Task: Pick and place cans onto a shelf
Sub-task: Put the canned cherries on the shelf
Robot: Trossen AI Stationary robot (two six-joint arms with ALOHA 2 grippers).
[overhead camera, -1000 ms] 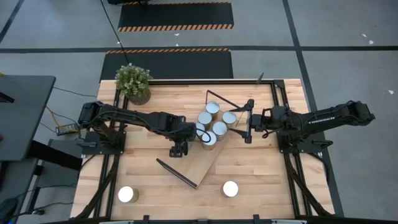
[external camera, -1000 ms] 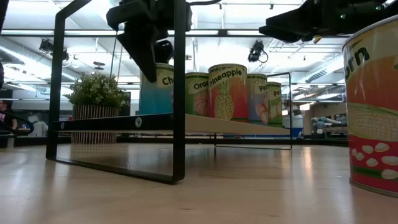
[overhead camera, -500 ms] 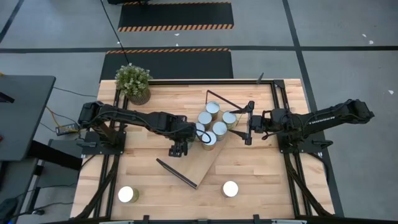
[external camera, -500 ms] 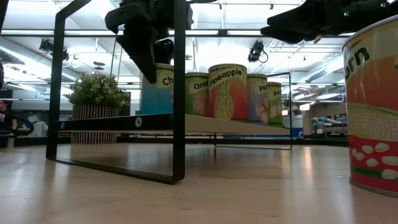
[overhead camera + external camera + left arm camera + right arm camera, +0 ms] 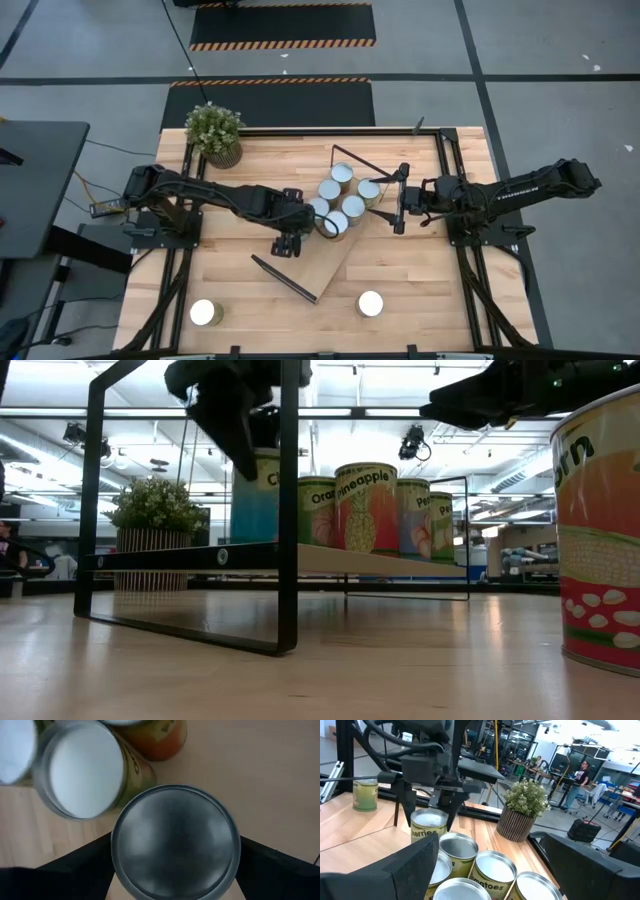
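One can sits clamped between the two dark fingers of the left tool, which grip it by its sides just under the rim, so the round silver lid fills the left wrist view. The low view suggests this can, with its blue label, hangs slightly above the shelf rather than standing on it, though the gap is hard to judge. Right beside the tool stand six more cans, packed in a tight cluster at the shelf's far end; the held one is at the near edge of that group.

A tin like this looks rigid and fairly weighty, with smooth metal walls and a glossy label that could slip. The side grip across its middle width seems the sound choice, and it will not crush.

The left arm stretches low and nearly straight across the bench from its base, wrist bent down over the can. The right tool hovers on the other side of the cluster with its fingers spread and nothing in them, its arm likewise reaching in level. Two further cans wait well apart near the bench's front edge, and a potted plant stands at the far corner.
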